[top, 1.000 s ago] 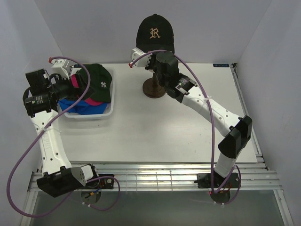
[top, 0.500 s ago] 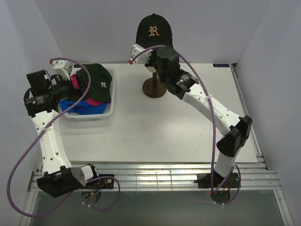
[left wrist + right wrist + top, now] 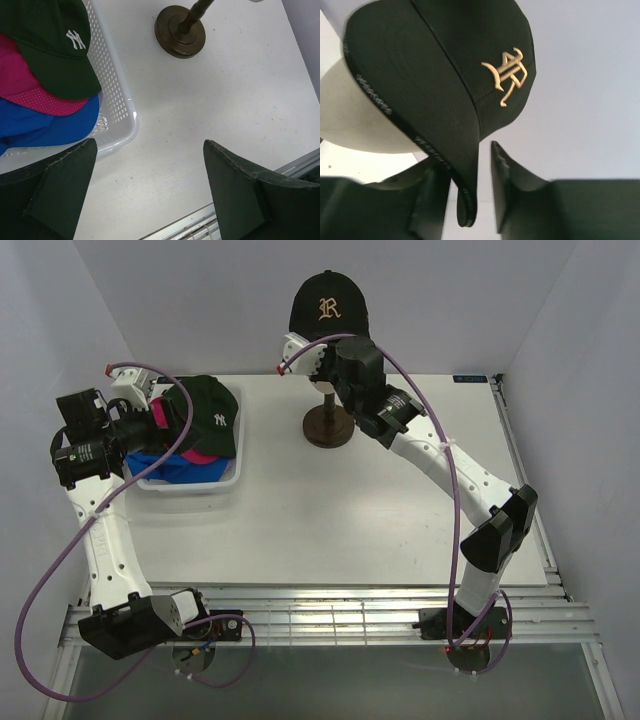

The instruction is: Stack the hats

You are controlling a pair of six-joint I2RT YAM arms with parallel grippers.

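A black hat [image 3: 328, 308] with a gold letter sits on the cream mannequin head [image 3: 360, 115]. My right gripper [image 3: 305, 352] is at its brim. In the right wrist view the brim [image 3: 465, 200] hangs between my right gripper's [image 3: 465, 157] fingers, with a gap on the right side. A dark green NY hat [image 3: 212, 415] lies on top of a magenta hat [image 3: 35, 90] and a blue hat [image 3: 45, 120] in the white basket [image 3: 120, 100]. My left gripper [image 3: 150, 145] is open and empty, above the table beside the basket. No lavender hat shows.
The mannequin's brown stand [image 3: 328, 427] is at the back middle of the white table [image 3: 340, 520]; it also shows in the left wrist view [image 3: 180, 31]. The basket [image 3: 190, 487] sits at the back left. Walls close in the table's left, back and right sides.
My right gripper and the black hat's brim have barely moved at the mannequin head. The left arm has not moved.
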